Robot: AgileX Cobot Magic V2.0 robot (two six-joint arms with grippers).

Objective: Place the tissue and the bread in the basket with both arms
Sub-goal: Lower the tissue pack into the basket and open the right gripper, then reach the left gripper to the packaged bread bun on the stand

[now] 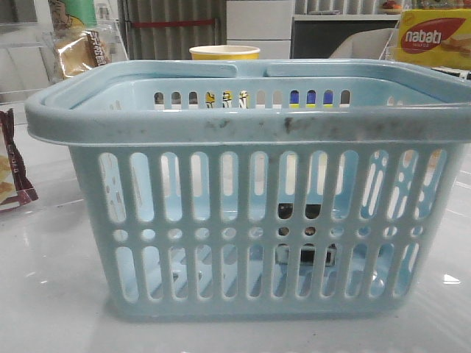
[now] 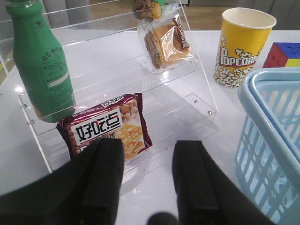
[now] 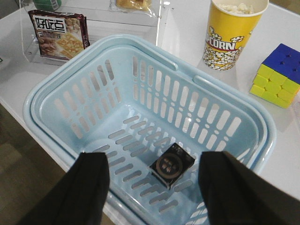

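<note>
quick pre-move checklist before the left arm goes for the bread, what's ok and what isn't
1. Tissue already in the basket: ok, it lies on the basket floor.
2. Left gripper free to grasp: ok, jaws open with nothing between them.
3. Right gripper out of the way: cannot tell, it hangs open above the basket, where the bread must go.
4. Bread reachable: ok, it sits uncovered on the upper step of the clear rack.
5. Path to the bread: not ok, the maroon snack packet and green bottle stand close by on the rack.
</note>
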